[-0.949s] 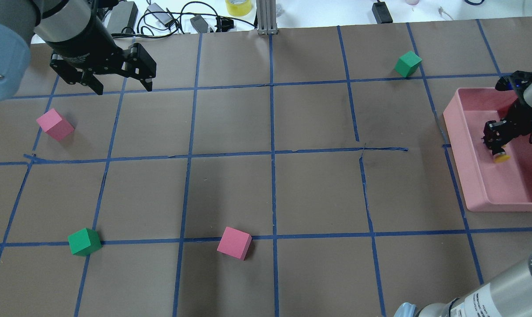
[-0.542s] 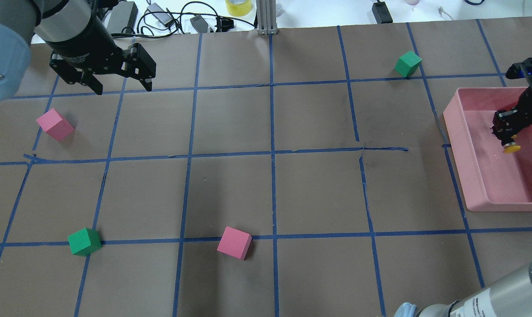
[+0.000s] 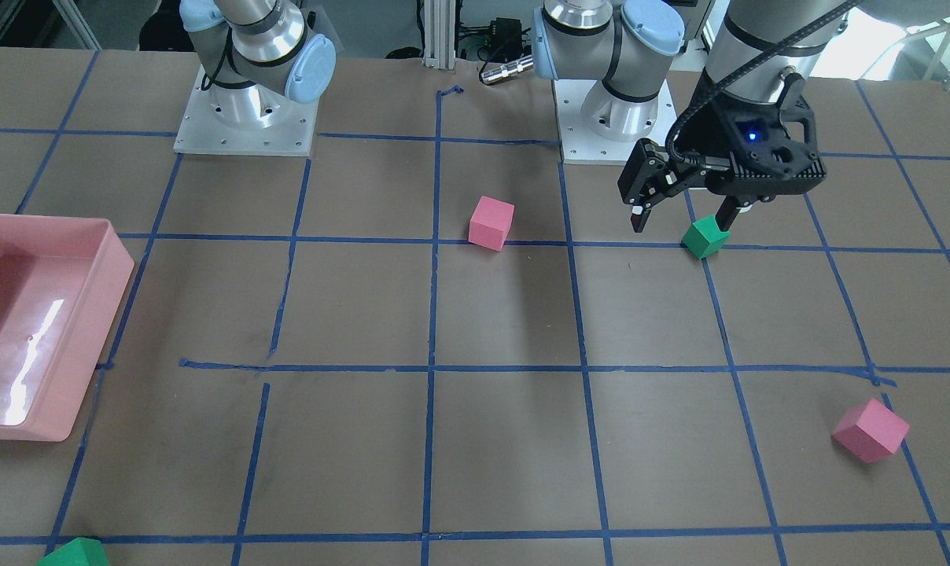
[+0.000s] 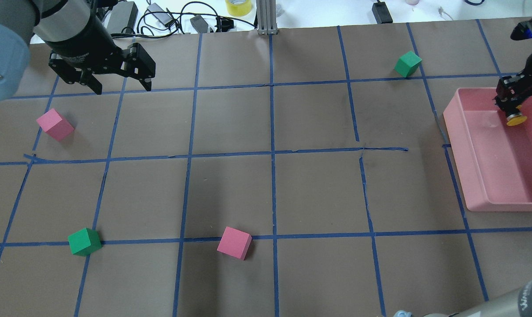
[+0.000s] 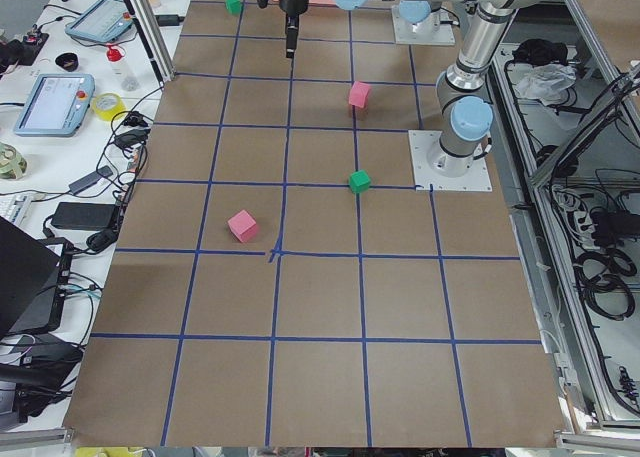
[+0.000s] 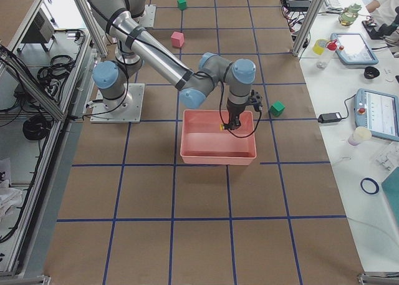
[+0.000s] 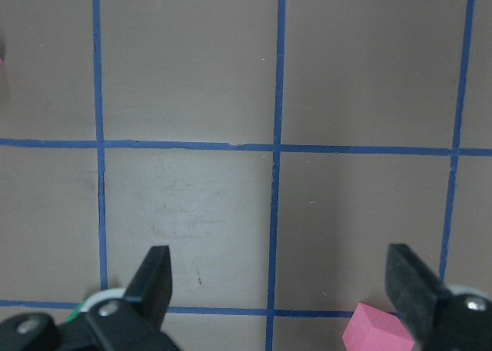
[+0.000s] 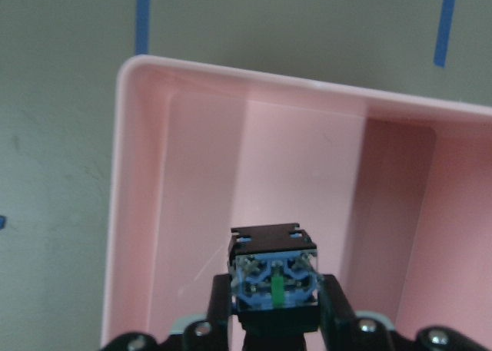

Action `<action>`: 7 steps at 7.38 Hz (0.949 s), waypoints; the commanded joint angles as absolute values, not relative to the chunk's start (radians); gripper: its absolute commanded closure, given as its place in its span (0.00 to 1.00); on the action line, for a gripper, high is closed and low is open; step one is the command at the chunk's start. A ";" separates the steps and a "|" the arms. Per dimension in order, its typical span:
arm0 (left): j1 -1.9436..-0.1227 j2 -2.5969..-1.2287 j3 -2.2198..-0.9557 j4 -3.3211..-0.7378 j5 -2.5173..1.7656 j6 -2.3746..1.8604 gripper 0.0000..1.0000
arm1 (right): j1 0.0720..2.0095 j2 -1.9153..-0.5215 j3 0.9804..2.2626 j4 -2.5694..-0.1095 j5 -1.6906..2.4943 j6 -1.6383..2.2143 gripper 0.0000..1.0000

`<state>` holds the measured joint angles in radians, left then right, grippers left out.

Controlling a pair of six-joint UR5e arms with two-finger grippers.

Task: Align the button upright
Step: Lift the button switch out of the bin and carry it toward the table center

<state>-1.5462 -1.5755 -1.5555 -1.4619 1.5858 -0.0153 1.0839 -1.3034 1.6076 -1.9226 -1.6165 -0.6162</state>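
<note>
surface — brown-paper table gridded in blue tape, four foam cubes scattered, pink and green | pink tray at right edge | right gripper clamped on the button, held over the tray's far end, yellow cap away from the wrist | left gripper spread wide, empty, far left | room — white bench with cables beyond the far edge

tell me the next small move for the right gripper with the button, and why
Probably raise the right gripper straight up a little. It is shut on the button over a corner of the pink tray, with the yellow cap facing down and the terminals toward the wrist camera, so it needs flipping, and the tray's walls are close.
</note>
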 commanded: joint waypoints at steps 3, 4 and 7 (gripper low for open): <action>-1.546 -1.577 -1.555 -1.460 1.583 -0.015 0.00 | 1.392 -1.353 1.568 -1.847 -1.588 -0.242 1.00; -1.546 -1.575 -1.555 -1.460 1.585 -0.015 0.00 | 1.470 -1.338 1.569 -1.855 -1.588 -0.139 1.00; -1.545 -1.575 -1.555 -1.462 1.585 -0.014 0.00 | 1.711 -1.247 1.569 -1.940 -1.582 0.206 1.00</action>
<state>-1.5455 -1.5749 -1.5555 -1.4617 1.5842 -0.0143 1.6119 -1.2864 1.5692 -1.9052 -1.5855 0.0635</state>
